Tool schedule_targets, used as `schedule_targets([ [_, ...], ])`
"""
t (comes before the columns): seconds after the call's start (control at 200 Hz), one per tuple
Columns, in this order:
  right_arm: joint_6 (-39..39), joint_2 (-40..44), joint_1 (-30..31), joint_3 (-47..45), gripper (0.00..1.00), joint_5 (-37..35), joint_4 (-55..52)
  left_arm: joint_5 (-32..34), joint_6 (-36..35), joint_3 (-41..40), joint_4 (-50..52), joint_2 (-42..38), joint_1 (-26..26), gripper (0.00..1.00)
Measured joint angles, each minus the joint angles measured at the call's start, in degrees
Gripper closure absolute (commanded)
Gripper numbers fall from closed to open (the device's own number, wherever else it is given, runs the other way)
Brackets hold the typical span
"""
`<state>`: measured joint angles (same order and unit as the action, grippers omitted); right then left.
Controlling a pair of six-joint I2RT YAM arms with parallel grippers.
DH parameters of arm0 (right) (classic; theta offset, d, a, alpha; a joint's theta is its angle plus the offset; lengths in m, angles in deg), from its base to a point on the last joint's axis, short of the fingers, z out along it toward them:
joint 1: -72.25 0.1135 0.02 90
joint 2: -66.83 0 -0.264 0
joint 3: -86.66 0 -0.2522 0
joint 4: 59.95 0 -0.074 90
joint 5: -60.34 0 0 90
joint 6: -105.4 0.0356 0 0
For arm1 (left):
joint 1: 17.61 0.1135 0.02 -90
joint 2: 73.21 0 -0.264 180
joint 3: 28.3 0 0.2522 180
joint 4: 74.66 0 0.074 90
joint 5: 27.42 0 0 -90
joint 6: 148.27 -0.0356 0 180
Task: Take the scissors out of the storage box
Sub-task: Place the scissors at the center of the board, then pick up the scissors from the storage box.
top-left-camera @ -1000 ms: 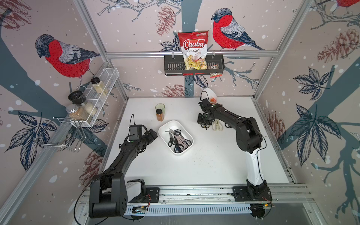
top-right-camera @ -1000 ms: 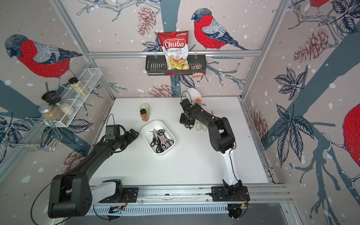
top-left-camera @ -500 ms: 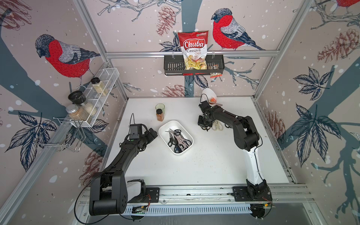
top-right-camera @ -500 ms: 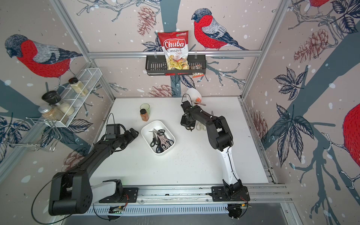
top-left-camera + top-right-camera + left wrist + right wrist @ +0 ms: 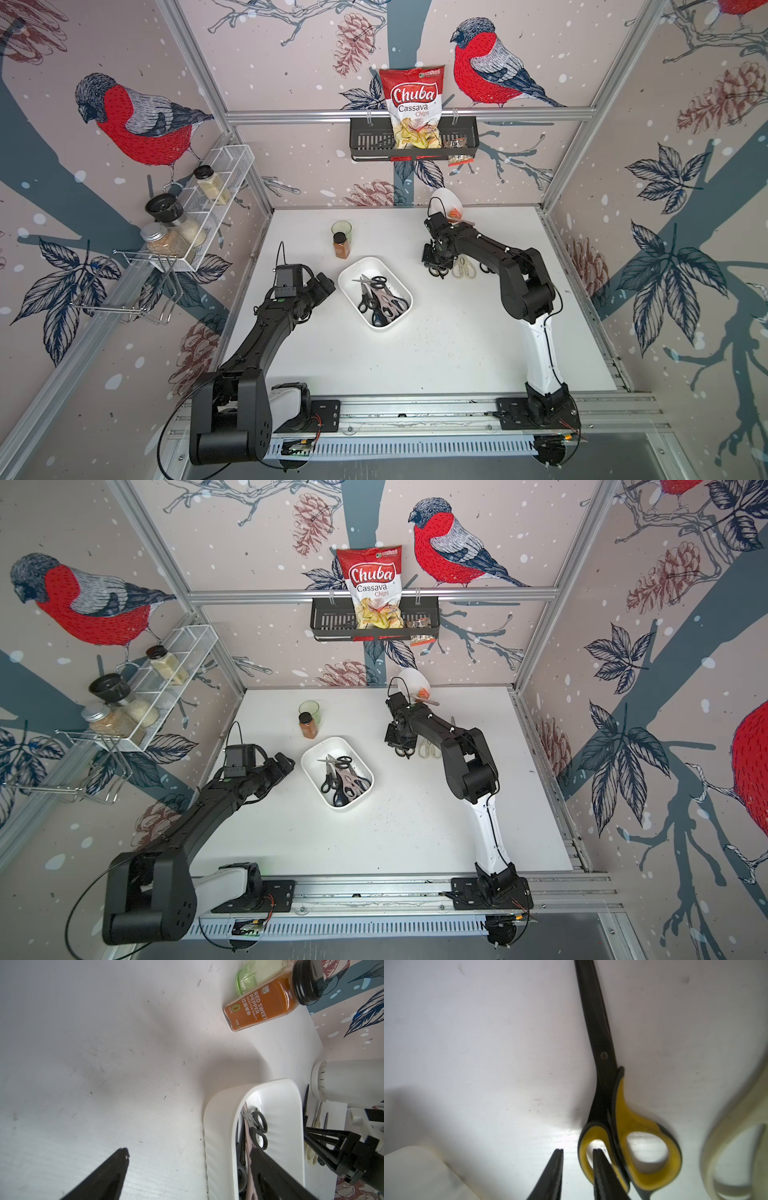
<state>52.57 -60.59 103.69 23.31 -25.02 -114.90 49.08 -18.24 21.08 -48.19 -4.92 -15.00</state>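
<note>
On the white table point(image 5: 415, 365), well right of the storage box point(image 5: 397, 286), my right gripper point(image 5: 436, 266) points down at a pair of black-and-yellow scissors point(image 5: 604, 1076) lying flat with its blades shut. In the right wrist view, that gripper point(image 5: 578, 1151) is parted a little. One fingertip point(image 5: 599, 1159) sits inside the smaller yellow handle loop, and the loop's rim lies between my fingers. Bare table shows between the rim and the other finger, so I am not pinching it. A cream-handled pair point(image 5: 463, 268) lies flat just beside it, on the side away from the box.

The shallow white storage box sits near the middle of the table, and both top views show several scissors point(image 5: 343, 781) heaped in it: black, dark blue and pinkish handles, overlapping. A small black-handled pair point(image 5: 258, 1126) lies at the far end of the heap.

My left gripper point(image 5: 324, 286) hovers just left of the box, fingers spread wide and holding nothing. In the left wrist view point(image 5: 188, 1150), one finger lies over bare table and the other over the box's contents.

Beyond the box, a red sweet pepper jar point(image 5: 340, 246) stands upright in front of a green glass point(image 5: 341, 229).
</note>
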Motion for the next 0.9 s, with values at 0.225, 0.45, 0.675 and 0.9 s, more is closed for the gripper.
schedule_targets([
  [0.225, -5.0, 4.4, 4.5, 2.2, 0.69, -0.4, -1.4, -0.1, 0.0, 0.0, 0.0, -0.1, 0.0, 0.05],
  [0.45, -12.5, 6.3, 12.0, 2.8, 0.69, 0.2, -2.9, -1.7, 0.0, 0.0, -0.2, 1.2, 0.0, 0.05],
  [0.675, -18.0, 5.2, 18.1, 3.1, 0.69, 2.1, -4.4, -3.1, 0.0, 0.0, -0.4, 2.1, 0.0, 0.05],
  [0.9, -19.0, 2.4, 22.9, 5.0, 0.70, 2.3, -6.5, -3.2, 0.0, -0.3, -0.4, 2.1, 0.0, 0.05],
])
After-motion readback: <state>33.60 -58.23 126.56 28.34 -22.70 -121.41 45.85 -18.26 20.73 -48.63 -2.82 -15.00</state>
